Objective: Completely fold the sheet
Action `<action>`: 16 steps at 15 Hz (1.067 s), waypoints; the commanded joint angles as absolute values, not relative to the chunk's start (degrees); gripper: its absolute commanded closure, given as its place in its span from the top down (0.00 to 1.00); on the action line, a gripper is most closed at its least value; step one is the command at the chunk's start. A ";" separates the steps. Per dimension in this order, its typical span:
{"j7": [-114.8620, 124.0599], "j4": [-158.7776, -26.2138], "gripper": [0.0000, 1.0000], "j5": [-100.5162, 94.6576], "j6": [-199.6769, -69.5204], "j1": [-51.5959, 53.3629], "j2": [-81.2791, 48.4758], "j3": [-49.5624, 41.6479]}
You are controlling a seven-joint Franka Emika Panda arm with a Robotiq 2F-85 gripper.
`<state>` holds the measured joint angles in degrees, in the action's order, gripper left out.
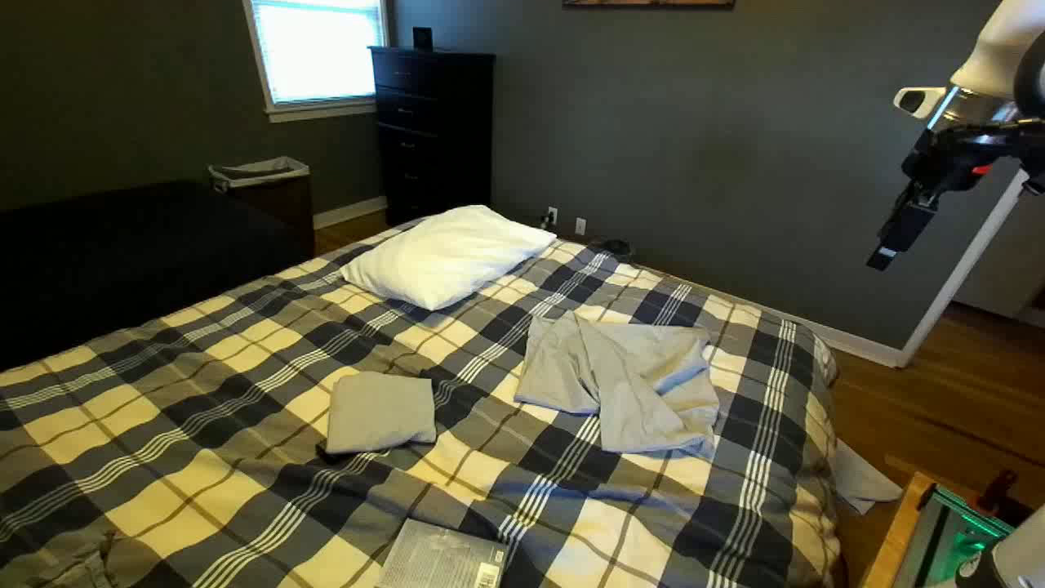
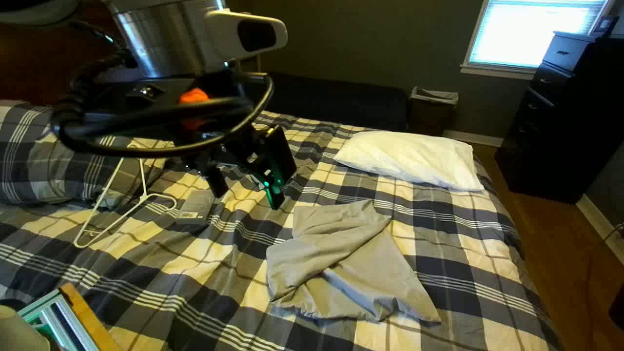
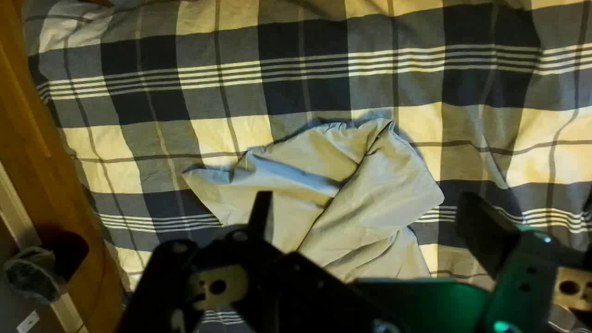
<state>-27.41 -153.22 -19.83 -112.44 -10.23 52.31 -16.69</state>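
Note:
The sheet is a rumpled grey-beige cloth lying on the plaid bedspread. It also shows in an exterior view and in the wrist view. One part is folded diagonally over the rest, with creases and a bluish-lit fold near one edge. My gripper is open and empty. It hangs in the air above the bed, apart from the sheet. In an exterior view it shows high at the right. In the wrist view its fingers stand wide apart, with the sheet below; the gripper body hides the sheet's lower part.
A white pillow lies on the bed beyond the sheet. A folded beige square and a flat package lie on the bed. A white hanger lies near the headboard. A wooden-edged stand is at the bedside.

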 commanded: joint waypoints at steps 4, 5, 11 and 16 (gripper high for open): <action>-27.03 -153.06 1.00 -20.21 -112.12 -9.62 52.41 -17.09; -27.03 -153.06 1.00 -20.21 -112.12 -9.62 52.41 -17.09; -25.25 -153.94 1.00 -20.10 -113.80 -9.51 51.61 -16.39; -14.24 -160.36 1.00 -16.46 -123.96 -6.93 46.75 -11.78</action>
